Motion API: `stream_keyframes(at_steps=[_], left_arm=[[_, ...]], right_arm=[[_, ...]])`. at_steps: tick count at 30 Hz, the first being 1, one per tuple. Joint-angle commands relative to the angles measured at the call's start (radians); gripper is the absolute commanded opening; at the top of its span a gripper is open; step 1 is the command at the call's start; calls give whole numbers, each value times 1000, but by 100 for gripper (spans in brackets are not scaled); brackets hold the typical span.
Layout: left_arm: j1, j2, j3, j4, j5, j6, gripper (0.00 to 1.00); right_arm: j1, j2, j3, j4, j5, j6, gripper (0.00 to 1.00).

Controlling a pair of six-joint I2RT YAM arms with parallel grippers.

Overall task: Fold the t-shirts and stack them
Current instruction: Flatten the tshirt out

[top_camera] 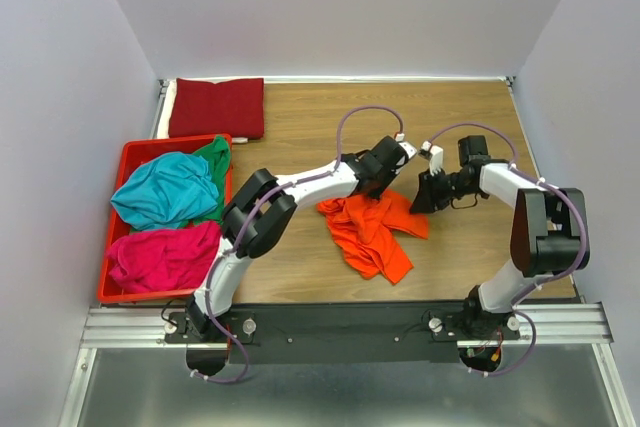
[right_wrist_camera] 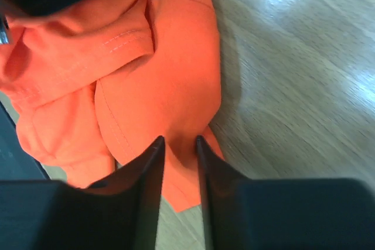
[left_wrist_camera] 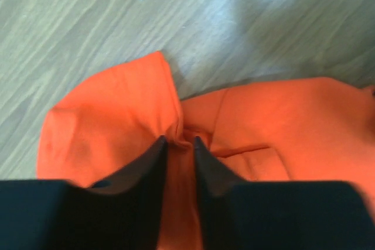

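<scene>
Jaws on both arms are gripping cloth. From the left wrist camera I am seeing the left gripper pinching a gathered fold of the crumpled bright orange cloth t-shirt, with the fabric bunching up between the two black fingertips. From the right wrist camera I am seeing the right gripper clamping narrowly on a rounded edge of the same shirt, next to a stitched hem.

Overhead, I am watching the orange shirt lying in a loose heap near the middle of the wooden table. The two arms are reaching in over its far edge from either side, and their grippers are sitting close together.

Along the left side, the red plastic crate is holding three loose tees. The teal cloth t-shirt is lying on top, the magenta cloth t-shirt is sitting at the near end, and the green cloth t-shirt is showing at the far right corner. Beyond the crate, the dark red cloth t-shirt is lying folded flat in the far left corner of the table.
</scene>
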Motion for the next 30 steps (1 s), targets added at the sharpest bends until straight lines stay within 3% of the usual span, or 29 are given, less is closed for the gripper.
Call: stream_keyframes(at_steps=[1,2,3,5,14,19,24,30], left_arm=[[-7,-22,17,-25,-57,-2,19],[-7,-33,17,-25,-49,-2,6],[-7,-39,16,-23,-43,-2,1],[-5,-72,-3,-2,-23,-2,0],[82,-391,-99,93,86,10,0],[154,-534,-60,131,135,33,0],[280,-623,104,205,313,23,0],[378,-626,402,251,454,-35,0]], right_arm=[[27,27,31,4,27,26,27],[27,22,35,4,29,29,15],[26,19,35,4,27,29,10],[27,7,38,2,26,30,1],[25,-175,132,-30,93,64,1],[24,-261,340,-139,202,21,0],[16,-306,659,-187,358,12,0],[-28,-294,986,-193,409,53,0]])
